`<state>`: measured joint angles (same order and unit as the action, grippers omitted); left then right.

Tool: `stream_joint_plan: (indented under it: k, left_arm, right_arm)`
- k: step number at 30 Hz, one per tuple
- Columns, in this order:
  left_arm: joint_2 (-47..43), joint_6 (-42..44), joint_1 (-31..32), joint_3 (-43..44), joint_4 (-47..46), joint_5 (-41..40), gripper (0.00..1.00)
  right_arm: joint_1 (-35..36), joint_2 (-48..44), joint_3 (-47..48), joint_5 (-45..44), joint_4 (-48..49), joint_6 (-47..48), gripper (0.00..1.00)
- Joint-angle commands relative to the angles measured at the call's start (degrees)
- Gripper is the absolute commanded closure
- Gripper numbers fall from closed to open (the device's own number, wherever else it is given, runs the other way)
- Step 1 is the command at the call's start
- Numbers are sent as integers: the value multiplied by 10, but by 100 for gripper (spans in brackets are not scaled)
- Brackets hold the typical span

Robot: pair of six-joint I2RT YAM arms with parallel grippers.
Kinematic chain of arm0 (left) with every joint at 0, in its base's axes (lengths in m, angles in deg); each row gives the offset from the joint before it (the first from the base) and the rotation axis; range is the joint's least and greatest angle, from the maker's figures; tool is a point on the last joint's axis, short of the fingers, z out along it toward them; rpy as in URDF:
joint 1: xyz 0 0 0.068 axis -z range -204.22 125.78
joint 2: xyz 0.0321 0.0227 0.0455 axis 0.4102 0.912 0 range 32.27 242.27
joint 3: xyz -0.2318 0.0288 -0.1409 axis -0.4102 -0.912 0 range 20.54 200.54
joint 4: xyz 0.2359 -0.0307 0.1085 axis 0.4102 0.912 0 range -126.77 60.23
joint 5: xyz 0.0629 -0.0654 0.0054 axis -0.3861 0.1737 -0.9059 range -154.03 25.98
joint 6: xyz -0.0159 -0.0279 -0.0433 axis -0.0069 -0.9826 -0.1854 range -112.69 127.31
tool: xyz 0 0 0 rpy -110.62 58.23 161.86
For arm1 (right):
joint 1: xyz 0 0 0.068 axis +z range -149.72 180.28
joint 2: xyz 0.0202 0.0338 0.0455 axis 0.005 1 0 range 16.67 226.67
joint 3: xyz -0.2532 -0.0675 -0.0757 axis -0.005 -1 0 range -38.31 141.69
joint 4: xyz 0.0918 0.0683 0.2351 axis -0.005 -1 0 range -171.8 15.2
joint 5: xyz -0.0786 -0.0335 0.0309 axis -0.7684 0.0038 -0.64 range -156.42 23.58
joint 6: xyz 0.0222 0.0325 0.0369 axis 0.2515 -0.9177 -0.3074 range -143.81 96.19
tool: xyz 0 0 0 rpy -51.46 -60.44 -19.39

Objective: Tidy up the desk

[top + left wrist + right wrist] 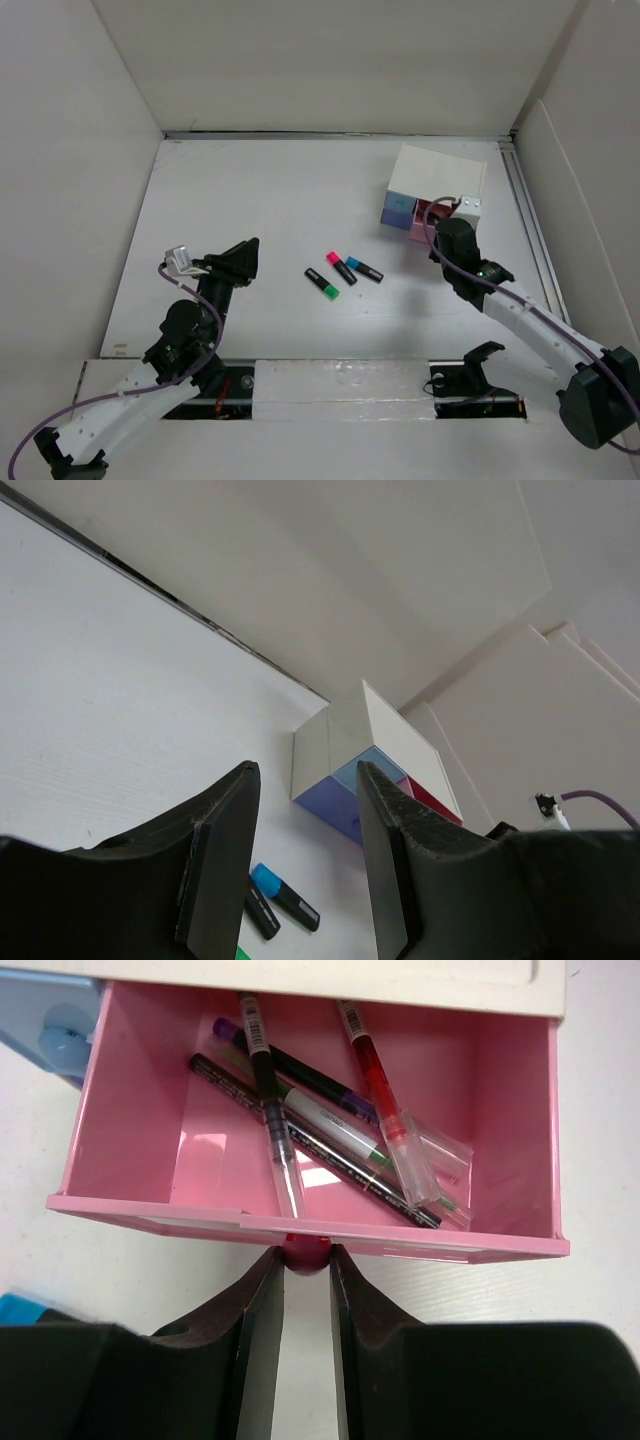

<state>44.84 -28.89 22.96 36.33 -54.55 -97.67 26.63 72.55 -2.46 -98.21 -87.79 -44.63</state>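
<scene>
My right gripper pinched the knob of the pink drawer.
Inside lay slim glossy pens, crossed; my left gripper gaped over the matte table.

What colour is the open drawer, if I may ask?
The open drawer is pink; right wrist view shows it best.

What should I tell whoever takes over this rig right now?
Left gripper: open, empty, above the desk.
Right gripper: shut on the knob of the pink drawer.
Done: the drawer is pulled out of the white box, and several pens lie inside.
Left: three highlighters lie loose mid-desk. They probably go in the drawer, which then gets pushed shut.
</scene>
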Motion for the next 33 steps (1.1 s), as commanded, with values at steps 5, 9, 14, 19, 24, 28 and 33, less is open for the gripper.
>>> stream_joint_plan:
  k: [5,9,14,19,24,28,33]
  left_arm:
    - [-4,10,3,13,-21,-4,61]
    - [0,10,3,13,-23,-3,61]
    - [3,10,3,13,-23,-2,61]
    - [5,10,3,14,-24,-4,60]
    - [7,10,3,13,-26,-5,60]
    - [12,12,3,13,-27,-6,60]
    - [19,11,3,12,-31,-7,60]
  right_arm:
    - [-32,65,26,-8,144,28,79]
    - [-57,99,25,5,198,39,79]
    - [-73,156,54,9,242,53,78]
    - [-97,212,99,38,242,47,76]
    - [-133,272,139,81,244,30,72]
    - [-140,285,149,81,241,39,63]
    - [-127,229,117,101,225,44,48]
